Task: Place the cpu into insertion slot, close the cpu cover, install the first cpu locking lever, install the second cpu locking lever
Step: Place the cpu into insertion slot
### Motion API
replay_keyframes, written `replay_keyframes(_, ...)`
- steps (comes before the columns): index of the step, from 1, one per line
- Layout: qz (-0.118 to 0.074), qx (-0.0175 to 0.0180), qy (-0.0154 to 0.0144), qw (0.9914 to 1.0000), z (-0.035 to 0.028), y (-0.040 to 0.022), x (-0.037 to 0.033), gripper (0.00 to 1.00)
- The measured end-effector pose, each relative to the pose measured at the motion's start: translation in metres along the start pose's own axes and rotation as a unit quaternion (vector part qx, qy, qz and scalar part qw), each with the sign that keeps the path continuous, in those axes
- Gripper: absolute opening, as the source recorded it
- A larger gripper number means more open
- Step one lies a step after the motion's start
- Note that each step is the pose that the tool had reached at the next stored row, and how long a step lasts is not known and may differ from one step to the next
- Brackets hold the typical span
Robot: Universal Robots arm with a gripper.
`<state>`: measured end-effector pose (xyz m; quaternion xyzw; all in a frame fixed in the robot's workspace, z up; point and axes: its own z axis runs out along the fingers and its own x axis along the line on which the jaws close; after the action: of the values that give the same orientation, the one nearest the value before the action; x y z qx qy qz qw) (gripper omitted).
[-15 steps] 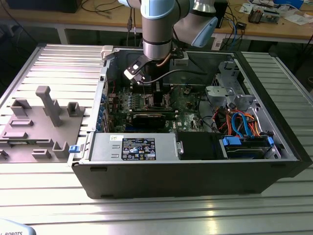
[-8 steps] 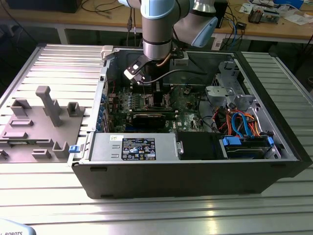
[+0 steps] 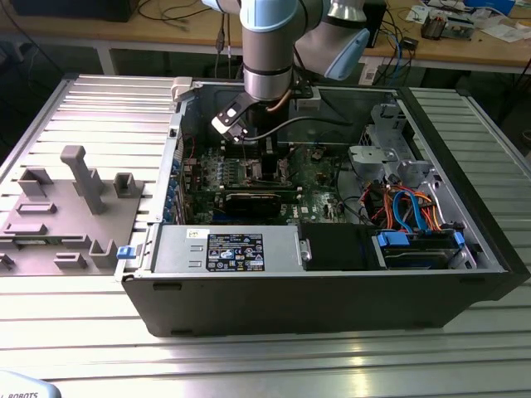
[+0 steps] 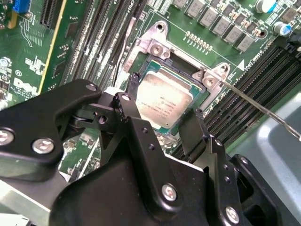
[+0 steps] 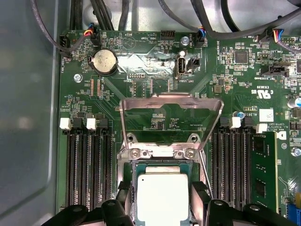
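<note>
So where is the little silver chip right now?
In both wrist views the cpu lies in the motherboard socket, beside the hinge of the raised cpu cover.

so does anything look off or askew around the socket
Nothing looks damaged or askew. The cpu lies flat and square in the socket, under the gripper. The cover stands swung open and one lever sticks out free, as expected for unfinished work.

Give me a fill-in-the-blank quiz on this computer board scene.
The cpu lies in its ____.
The cpu cover stands ____, not closed.
The gripper hangs right over the ____.
The motherboard is ____ in colour.
Missing words: socket; open; cpu; green.
</note>
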<state>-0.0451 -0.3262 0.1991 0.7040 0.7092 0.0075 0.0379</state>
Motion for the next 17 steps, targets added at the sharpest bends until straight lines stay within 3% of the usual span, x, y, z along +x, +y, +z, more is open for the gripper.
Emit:
replay_keyframes(3,0.000,0.0000,0.0000,1.00000,-0.0007,0.0000,-0.0001,0.62)
replay_keyframes(7,0.000,0.0000,0.0000,1.00000,-0.0088,0.0005,-0.0005,0.62)
replay_keyframes(11,0.000,0.0000,0.0002,1.00000,-0.0089,0.0005,-0.0006,0.62)
replay_keyframes(14,0.000,0.0000,0.0001,1.00000,-0.0091,0.0005,-0.0013,0.53)
replay_keyframes(17,0.000,-0.0001,0.0003,1.00000,-0.0094,0.0005,-0.0023,0.35)
